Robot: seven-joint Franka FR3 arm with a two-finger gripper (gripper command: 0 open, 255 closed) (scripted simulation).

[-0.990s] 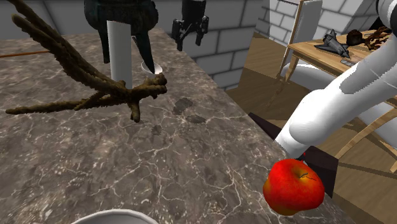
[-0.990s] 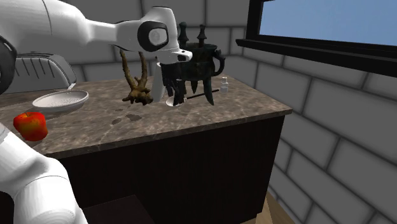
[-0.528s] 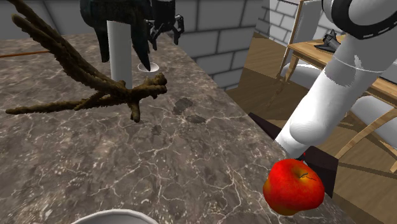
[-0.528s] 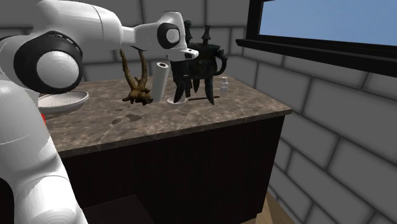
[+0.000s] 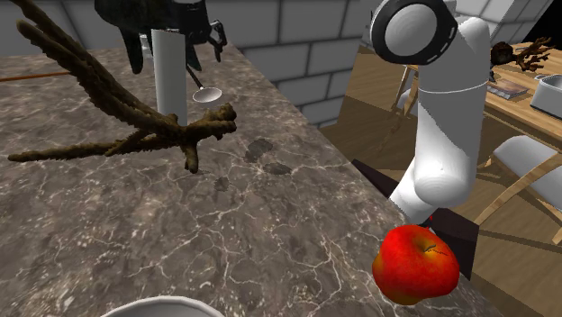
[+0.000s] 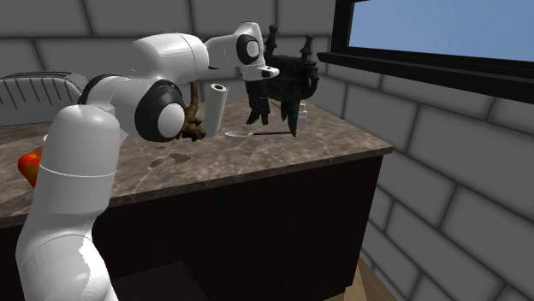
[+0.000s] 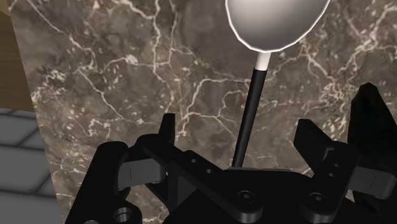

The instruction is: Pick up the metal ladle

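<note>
The ladle lies on the marble counter (image 5: 270, 225): a pale round bowl (image 5: 208, 94) (image 6: 237, 134) (image 7: 277, 22) on a thin dark handle (image 7: 248, 121). My black gripper (image 5: 203, 49) (image 6: 255, 118) (image 7: 238, 137) hangs just above the handle, a short way behind the bowl. Its fingers (image 7: 168, 130) stand apart, and the handle runs between them without touching either. The gripper is open and holds nothing. In the shoulder view a white upright cylinder (image 5: 168, 72) hides part of the hand.
A dark footed vessel (image 6: 291, 81) stands right behind the gripper. A gnarled brown branch (image 5: 135, 117) lies beside the cylinder (image 6: 217, 107). A red apple (image 5: 414, 264) sits near the counter's edge, and a white dish rim (image 5: 162, 306) shows at the front.
The arm has swung toward the shoulder view's left, carrying the gripper down over the ladle's handle. The ladle's bowl, earlier mostly covered, now shows in full.
</note>
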